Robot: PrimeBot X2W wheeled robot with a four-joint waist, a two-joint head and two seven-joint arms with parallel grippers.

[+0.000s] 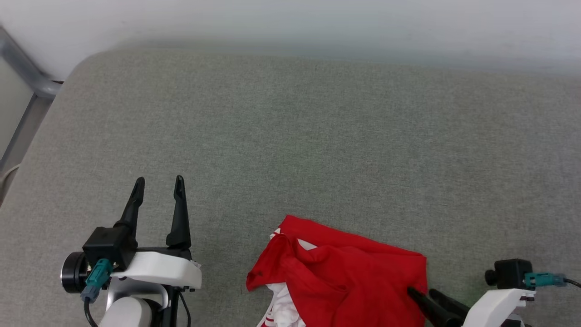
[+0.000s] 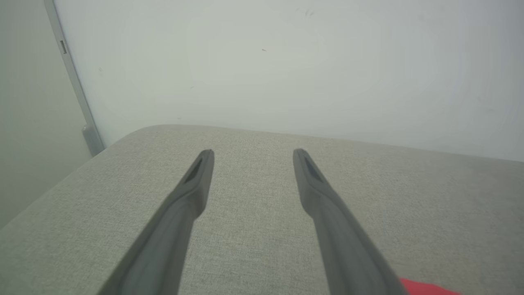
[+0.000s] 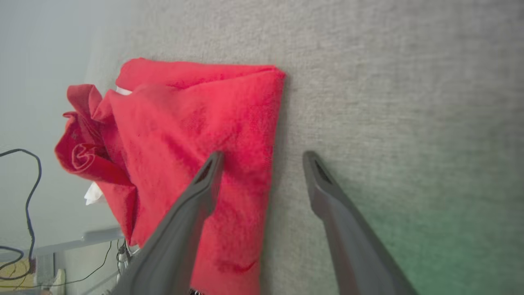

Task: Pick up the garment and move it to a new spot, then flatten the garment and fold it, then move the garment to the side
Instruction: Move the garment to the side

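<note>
Down at 7 o'clock in the head view, the left gripper sits closest, its two dark fingers spread wide and pointing toward 12 over the bare grey cushion. At 5 o'clock the right gripper angles in toward 10, fingers also spread apart. In its wrist view one finger lies over red cloth and the other over bare cushion, so the pair straddles the shirt's straight folded edge; whether either finger touches the fabric I cannot tell. The shirt lies crumpled at 6 o'clock, hard against the near edge of the cushion, red folds on top with bits of white sleeve and striped trim showing at its 7 o'clock side. From the shirt outward toward 12, 1 and 11 o'clock the cushion runs open and flat. Its far edge meets the pale wall at 12, and its rounded corner curves off at 10 o'clock beside a grey metal frame.
</note>
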